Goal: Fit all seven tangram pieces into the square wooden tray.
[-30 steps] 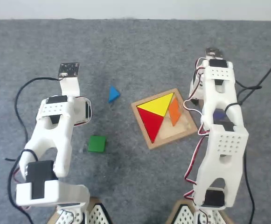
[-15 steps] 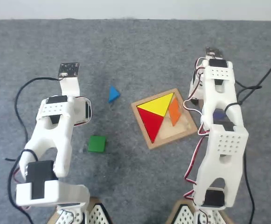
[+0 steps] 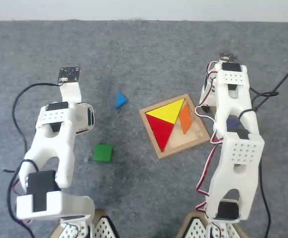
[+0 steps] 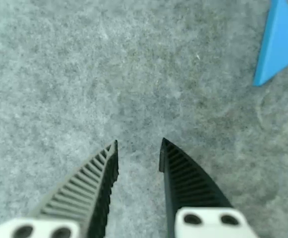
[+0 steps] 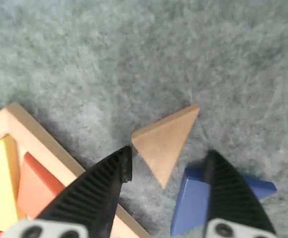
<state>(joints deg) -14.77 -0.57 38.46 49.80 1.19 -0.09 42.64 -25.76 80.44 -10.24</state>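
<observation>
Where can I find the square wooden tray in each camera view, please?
High view: the wooden tray lies between the two arms, turned like a diamond.
Right wrist view: one corner of it shows beside the right gripper.
Shared landmark: the orange piece inside the tray.

We look down on a grey felt-like covering (image 3: 134,49) that spreads from side to side, and in the wrist views its nap looks speckled and a little fuzzy. Along the far edge we see a pale plain band (image 3: 144,9), though we cannot tell whether it is wall or floor. The light falls evenly, and the shadows on the covering are soft and short.
</observation>
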